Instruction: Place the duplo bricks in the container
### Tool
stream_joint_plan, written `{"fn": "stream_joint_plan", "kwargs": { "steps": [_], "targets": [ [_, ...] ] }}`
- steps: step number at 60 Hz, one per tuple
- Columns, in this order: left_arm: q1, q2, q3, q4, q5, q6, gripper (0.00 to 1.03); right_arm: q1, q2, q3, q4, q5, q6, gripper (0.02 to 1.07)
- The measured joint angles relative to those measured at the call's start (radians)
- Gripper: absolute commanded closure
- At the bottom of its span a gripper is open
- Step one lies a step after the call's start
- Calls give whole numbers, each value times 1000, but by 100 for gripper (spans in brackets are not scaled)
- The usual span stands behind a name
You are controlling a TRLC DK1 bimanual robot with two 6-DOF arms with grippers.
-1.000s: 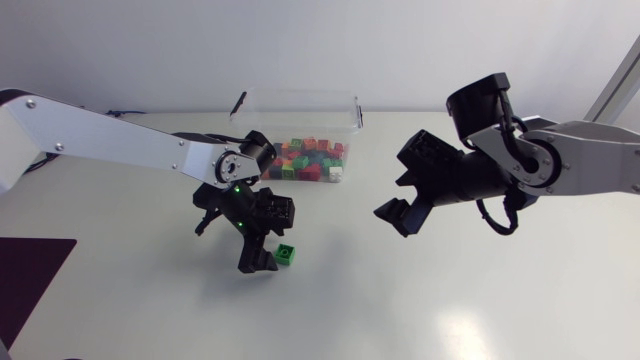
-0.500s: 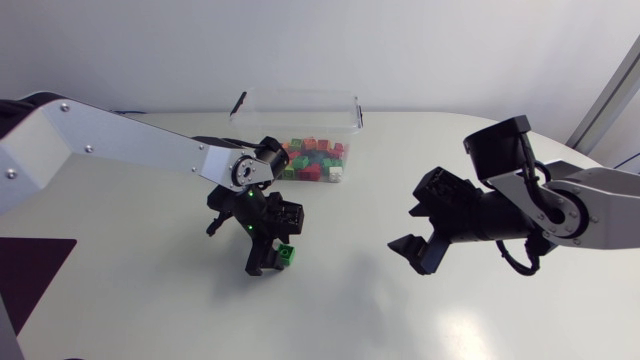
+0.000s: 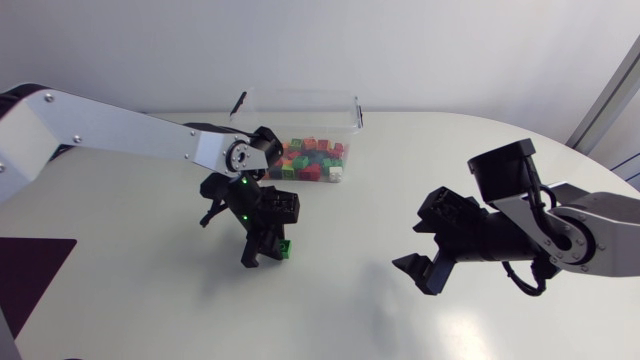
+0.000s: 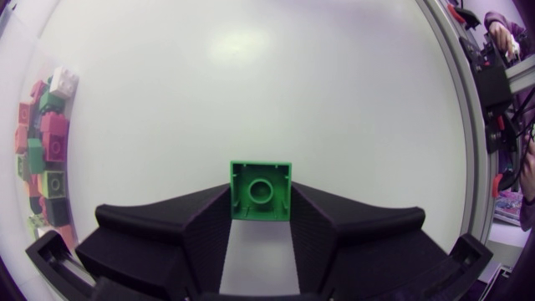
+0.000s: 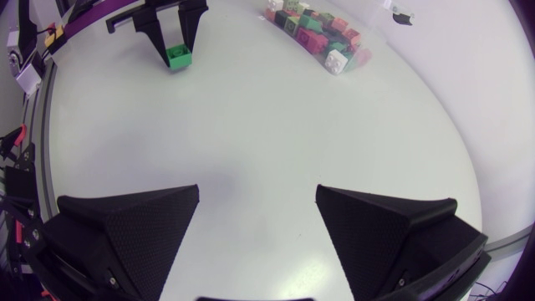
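One green brick [image 4: 261, 191] clamped at the very tips of left fingers [image 4: 196, 230], right fingers [image 5: 134, 224] apart: shallow grip may slip before container [image 3: 300, 108].

Your head view looks down on the table [image 3: 400, 180] from above, with the left arm [image 3: 120, 135] entering at 9 o'clock and the right arm [image 3: 600, 215] at 3. Your left wrist view sits tight over the left gripper [image 4: 261, 201], facing the table. Your right wrist view looks farther, across the table. All three share the brick [image 4: 261, 180] and the container [image 3: 300, 112].
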Motion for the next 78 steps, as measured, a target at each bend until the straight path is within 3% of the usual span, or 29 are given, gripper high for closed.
{"fn": "stream_joint_plan", "kwargs": {
  "steps": [20,32,46,57,78],
  "targets": [
    [81,-104,130,-40,158,-130,93,33,-14,-41,-5,7,0,6],
    [109,-125,187,104,179,-286,93,42,-18,-47,-14,27,0,6],
    [144,-125,235,342,179,-485,92,46,-58,-51,-31,35,0,6],
    [166,-106,282,472,159,-603,92,46,-137,-79,-32,82,9,6],
    [196,5,356,604,34,-737,92,43,-418,-113,-78,167,51,6]
  ]
}}
